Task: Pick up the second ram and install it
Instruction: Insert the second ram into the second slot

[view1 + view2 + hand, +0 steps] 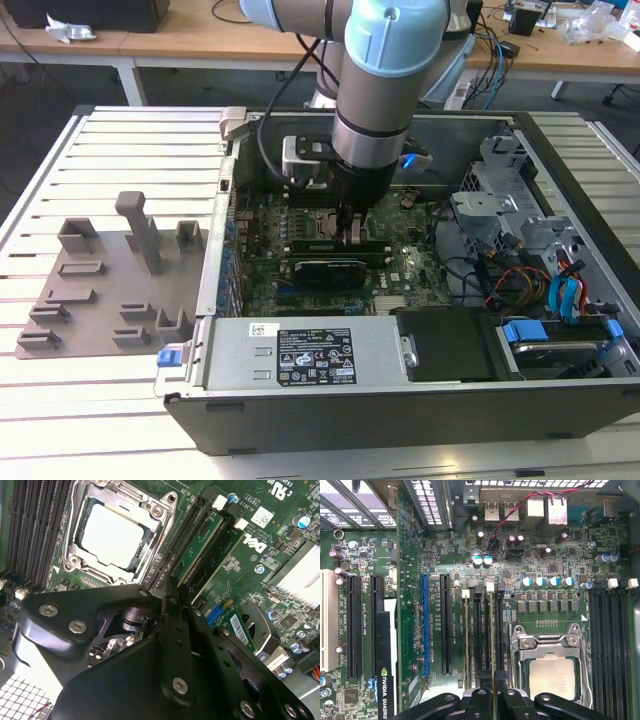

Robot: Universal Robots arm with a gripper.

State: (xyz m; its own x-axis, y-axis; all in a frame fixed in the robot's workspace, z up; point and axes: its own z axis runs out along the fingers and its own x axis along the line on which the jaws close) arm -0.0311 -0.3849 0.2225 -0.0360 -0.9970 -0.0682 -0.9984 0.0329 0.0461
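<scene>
Hand (492, 700) closed on second ram (493, 645), held edge-on, upright in DIMM slot just beside processor socket (551, 667), inside open computer case (400, 400). Step, by my judgement: seating. Calls for straight, even downward press until end latches (490, 586) close.

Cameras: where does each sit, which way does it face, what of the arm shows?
Exterior view: off the arm, above the open computer case, looking down; shows the arm's blue-grey wrist and the hand over the motherboard.
First wrist view: on the arm, looking down the hand at the slots and processor socket.
Second wrist view: on the arm, oblique past the hand's black linkage.
Shared: both wrist views show the processor socket and a green ram in its slot.
</scene>
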